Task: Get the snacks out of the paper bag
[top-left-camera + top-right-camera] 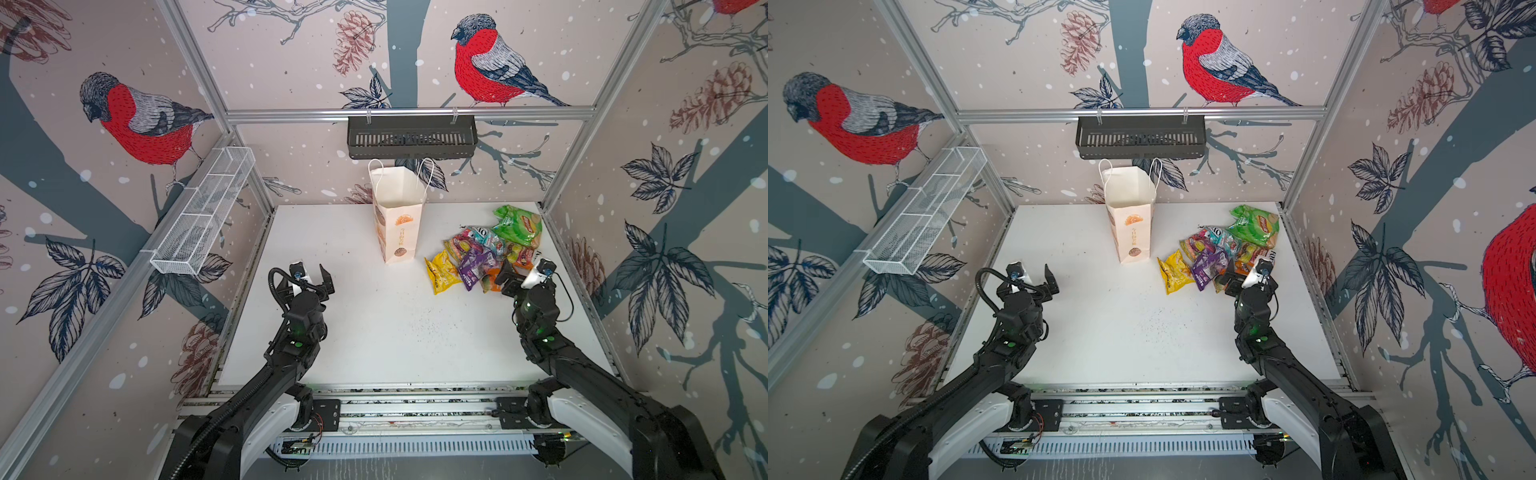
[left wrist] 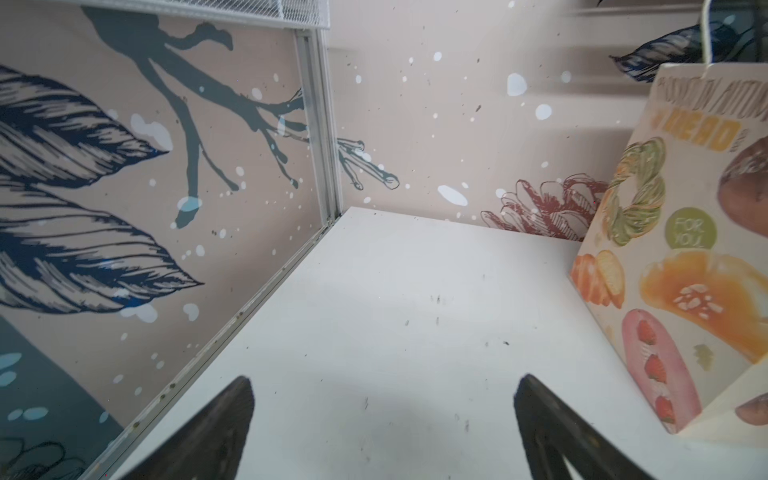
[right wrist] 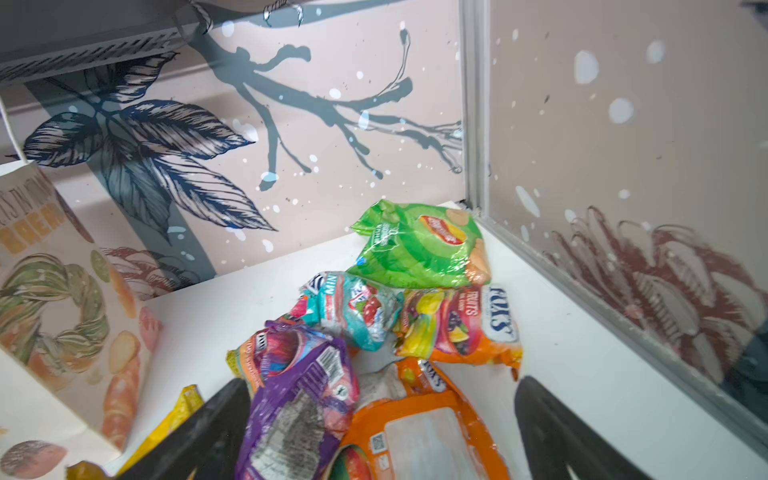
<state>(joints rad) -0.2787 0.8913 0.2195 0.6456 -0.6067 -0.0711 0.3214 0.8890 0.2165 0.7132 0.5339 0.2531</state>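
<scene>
Snacks [image 1: 490,253] lie heaped on the table [image 1: 374,324] just right of the paper bag [image 1: 397,224], likely the unloading spot: at least six packets, being green, teal, purple, yellow and two orange-edged. One bag stands upright, mouth open, nothing showing inside. Right fingers [image 3: 552,432] gape over the pile's near edge, gripping nothing; left fingers [image 2: 216,428] gape empty over bare table.

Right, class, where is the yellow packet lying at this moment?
In both top views the yellow packet lies on the table right of centre, between the paper bag and the purple packet.
</scene>
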